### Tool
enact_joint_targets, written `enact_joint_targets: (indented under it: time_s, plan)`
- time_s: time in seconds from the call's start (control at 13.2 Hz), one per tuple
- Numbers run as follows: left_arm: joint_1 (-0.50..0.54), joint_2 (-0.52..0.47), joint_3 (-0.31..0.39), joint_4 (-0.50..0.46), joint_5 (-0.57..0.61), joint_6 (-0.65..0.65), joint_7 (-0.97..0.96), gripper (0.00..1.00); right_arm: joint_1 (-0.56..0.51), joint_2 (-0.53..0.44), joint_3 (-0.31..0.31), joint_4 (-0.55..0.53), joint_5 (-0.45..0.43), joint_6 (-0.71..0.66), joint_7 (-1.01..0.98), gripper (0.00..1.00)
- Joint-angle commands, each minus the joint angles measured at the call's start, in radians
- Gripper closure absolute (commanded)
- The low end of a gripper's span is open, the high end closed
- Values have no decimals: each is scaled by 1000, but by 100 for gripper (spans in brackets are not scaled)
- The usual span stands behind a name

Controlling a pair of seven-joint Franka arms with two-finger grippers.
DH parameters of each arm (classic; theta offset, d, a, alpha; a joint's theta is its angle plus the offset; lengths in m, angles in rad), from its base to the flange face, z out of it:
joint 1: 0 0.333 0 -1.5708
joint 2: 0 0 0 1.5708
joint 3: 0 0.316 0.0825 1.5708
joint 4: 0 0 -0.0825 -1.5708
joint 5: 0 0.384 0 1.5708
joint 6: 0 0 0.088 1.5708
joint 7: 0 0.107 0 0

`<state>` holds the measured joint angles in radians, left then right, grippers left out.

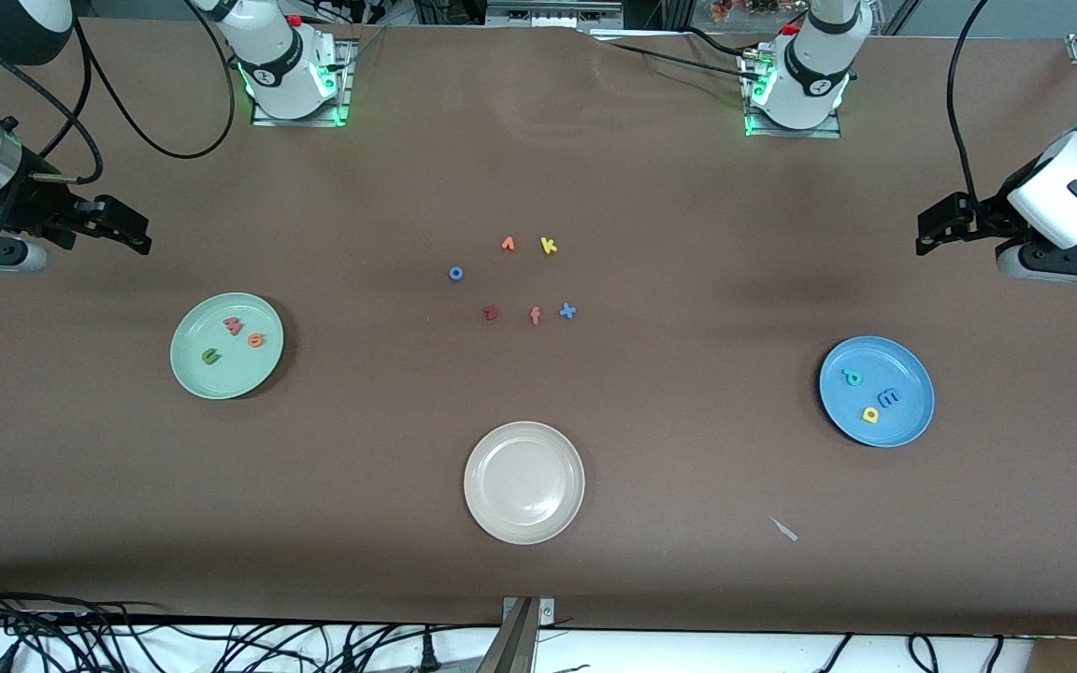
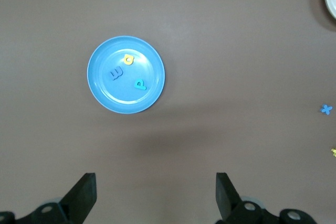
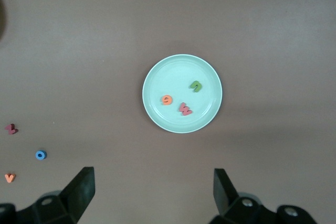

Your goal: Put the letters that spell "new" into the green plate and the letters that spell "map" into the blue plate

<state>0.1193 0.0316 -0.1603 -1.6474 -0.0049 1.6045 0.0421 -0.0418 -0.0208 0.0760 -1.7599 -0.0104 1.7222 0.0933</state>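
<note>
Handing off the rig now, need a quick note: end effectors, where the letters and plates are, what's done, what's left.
Left end effector: open, empty, waiting at the left arm's end of the table.
Right end effector: open, empty, at the right arm's end.
Green plate holds green n, orange e, pink w.
Blue plate holds blue m, yellow a, teal p.
Done: both words sorted.
Left: nothing. Six spare letters lie mid-table; cream plate holds nothing.
</note>
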Motion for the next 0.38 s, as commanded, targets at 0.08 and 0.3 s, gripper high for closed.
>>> enact_joint_targets:
  time_s: [0.08,0.3]
  plan:
    - [14,10,2,20,-14,-29,5,0,2,4,-4,17,-13,-15,-17,0]
    - [40,10,2,35,-23,-52,7,0,2,4,-4,16,-13,-15,-15,0]
